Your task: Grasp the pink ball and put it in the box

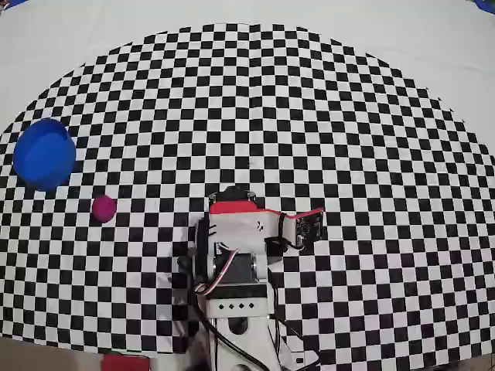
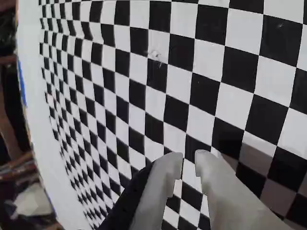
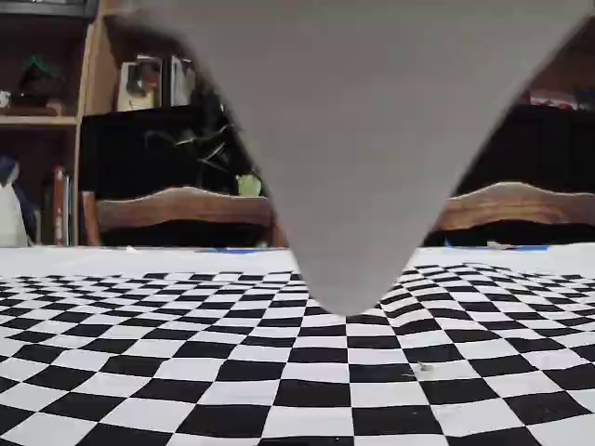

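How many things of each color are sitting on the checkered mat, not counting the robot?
Pink: 1, the pink ball
Blue: 1, the box, a round cup-like container
Total: 2

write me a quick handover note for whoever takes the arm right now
Gripper: empty, fingers nearly together with a narrow gap, over bare checkerboard in the wrist view.
Ball: on the mat, left of the arm in the overhead view, untouched.
Box: near the mat's left edge, up-left of the ball, apart from it.
Done: nothing yet.
Left: reach for the ball, grasp it, drop it in the box.
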